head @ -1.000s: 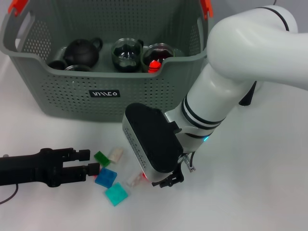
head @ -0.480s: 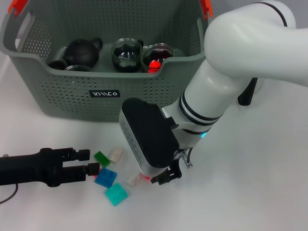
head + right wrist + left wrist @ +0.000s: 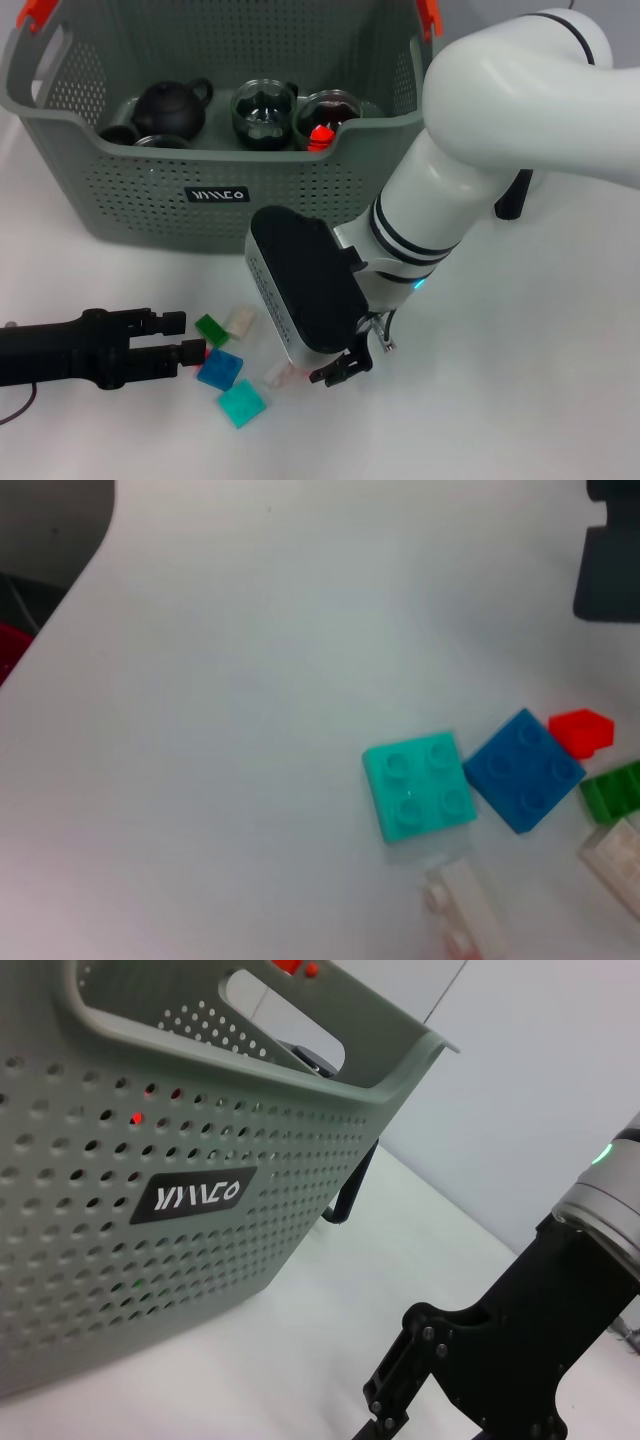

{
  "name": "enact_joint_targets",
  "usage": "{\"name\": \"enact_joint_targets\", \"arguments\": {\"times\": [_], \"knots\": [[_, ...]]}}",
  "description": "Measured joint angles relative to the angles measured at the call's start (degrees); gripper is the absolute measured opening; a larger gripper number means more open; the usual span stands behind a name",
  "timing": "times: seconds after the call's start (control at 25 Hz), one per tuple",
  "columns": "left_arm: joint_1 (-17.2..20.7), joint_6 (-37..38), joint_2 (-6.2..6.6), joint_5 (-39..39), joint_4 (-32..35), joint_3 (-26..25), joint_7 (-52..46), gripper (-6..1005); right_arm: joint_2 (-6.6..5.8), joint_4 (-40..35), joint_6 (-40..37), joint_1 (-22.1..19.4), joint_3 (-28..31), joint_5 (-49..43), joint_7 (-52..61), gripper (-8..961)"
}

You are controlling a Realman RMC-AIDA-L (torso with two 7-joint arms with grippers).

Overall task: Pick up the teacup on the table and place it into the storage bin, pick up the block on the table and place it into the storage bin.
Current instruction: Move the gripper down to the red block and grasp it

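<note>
The grey-green perforated storage bin (image 3: 130, 190) stands at the back, and its labelled wall (image 3: 190, 1195) fills the left half of the left wrist view. Two glass teacups (image 3: 265, 112) stand inside it beside a black teapot (image 3: 170, 105); no teacup shows on the table. Loose blocks lie in front: green (image 3: 211, 328), cream (image 3: 240, 321), blue (image 3: 220, 369), teal (image 3: 242, 403), a clear one (image 3: 279, 375) and a small red one (image 3: 582, 730). My left gripper (image 3: 185, 336) is raised above the table, open, its tips just short of the green and blue blocks. My right gripper (image 3: 335, 372) hovers right beside the clear block.
The right arm's white forearm (image 3: 470, 180) crosses in front of the bin's right corner. Orange handle clips (image 3: 38, 10) mark the bin's rim. Bare white table (image 3: 520, 400) spreads to the right of the blocks.
The right arm has shifted slightly left towards the clear block. The left gripper and the blocks have not moved.
</note>
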Motion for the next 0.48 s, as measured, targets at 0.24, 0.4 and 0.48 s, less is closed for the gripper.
{"name": "enact_joint_targets", "arguments": {"times": [0.24, 0.4, 0.48], "knots": [[0.1, 0.0, 0.0, 0.0, 0.0, 0.0, 0.0, 676, 0.08, 0.3, 1.4, -0.5, -0.2, 0.3, -0.2, 475], [0.1, 0.0, 0.0, 0.0, 0.0, -0.1, 0.0, 677, 0.17, 0.3, 2.0, -0.8, -0.3, 0.4, -0.4, 474], [0.1, 0.0, 0.0, 0.0, 0.0, -0.1, 0.0, 677, 0.21, 0.4, 2.3, -0.9, -0.3, 0.5, -0.4, 473]]}}
